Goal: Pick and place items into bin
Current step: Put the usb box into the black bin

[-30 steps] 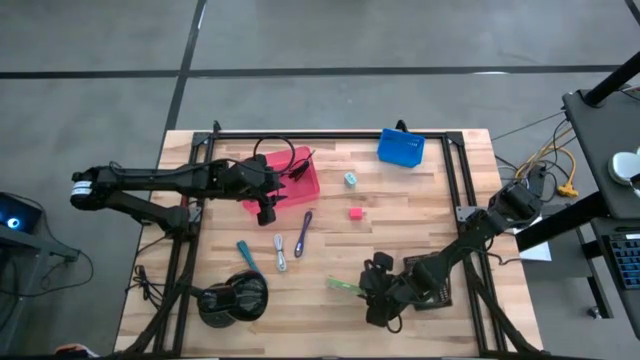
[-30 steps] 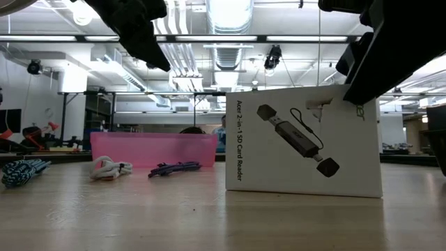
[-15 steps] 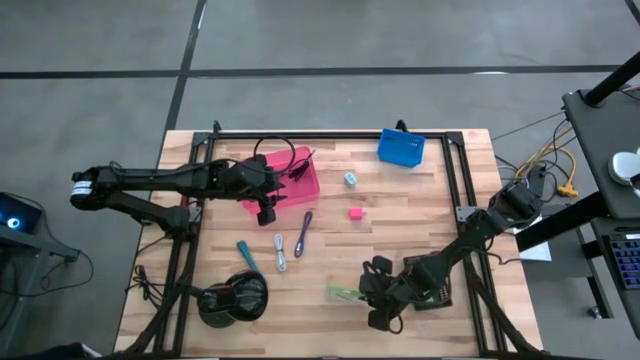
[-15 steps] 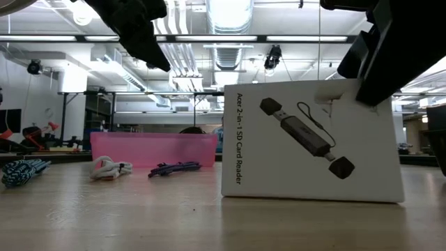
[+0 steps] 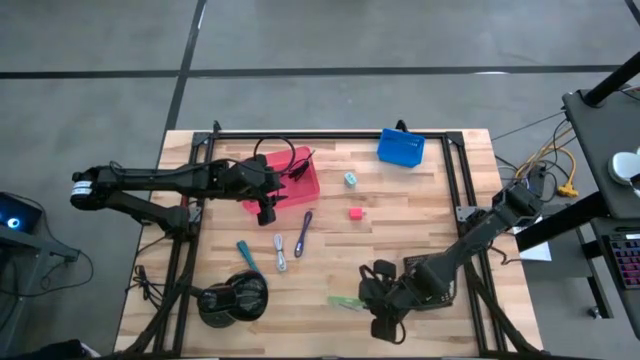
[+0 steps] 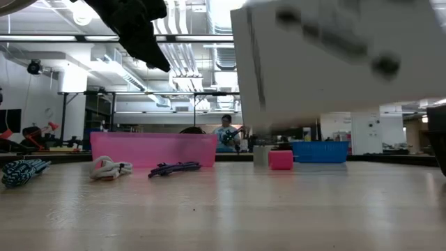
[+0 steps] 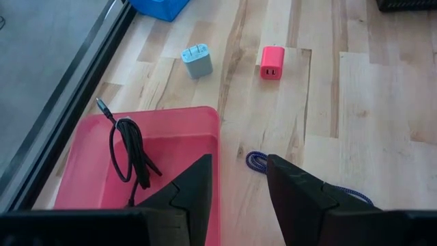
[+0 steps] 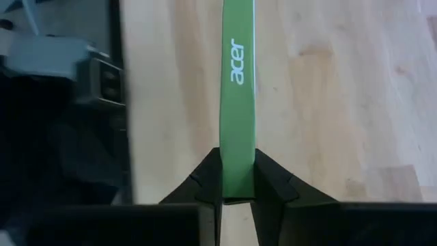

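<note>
One green packet (image 8: 237, 89) is being squeezed by the right claw (image 8: 237, 179) and lifted near the table's front edge. Next it is needing a careful carry to the pink bin (image 5: 296, 187). The left claw (image 7: 237, 179) is waiting, fingers apart, over that bin.

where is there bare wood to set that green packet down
Bare wood lies between the pink cube and the right gripper, which is shut on the green packet. Crowded: the cords beside the pink bin, under the left gripper.
</note>
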You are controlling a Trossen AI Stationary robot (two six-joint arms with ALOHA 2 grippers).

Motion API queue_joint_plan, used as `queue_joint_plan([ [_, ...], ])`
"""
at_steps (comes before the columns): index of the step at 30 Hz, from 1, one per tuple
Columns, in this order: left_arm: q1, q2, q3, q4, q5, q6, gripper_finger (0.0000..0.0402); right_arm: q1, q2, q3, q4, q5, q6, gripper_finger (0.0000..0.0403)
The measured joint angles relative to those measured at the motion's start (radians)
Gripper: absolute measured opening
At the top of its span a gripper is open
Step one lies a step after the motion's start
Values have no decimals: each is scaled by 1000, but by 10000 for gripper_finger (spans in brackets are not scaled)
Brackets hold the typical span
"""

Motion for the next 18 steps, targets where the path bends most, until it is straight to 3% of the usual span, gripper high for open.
queue_joint_plan([
  [7,0,0,0,0,0,0,124,38,-1,169,-206,27,50,36],
  [13,0,0,-7,0,0,0,124,85,-2,220,-427,58,289,37],
  [18,0,0,-11,0,0,0,124,151,-5,220,-494,56,463,37],
])
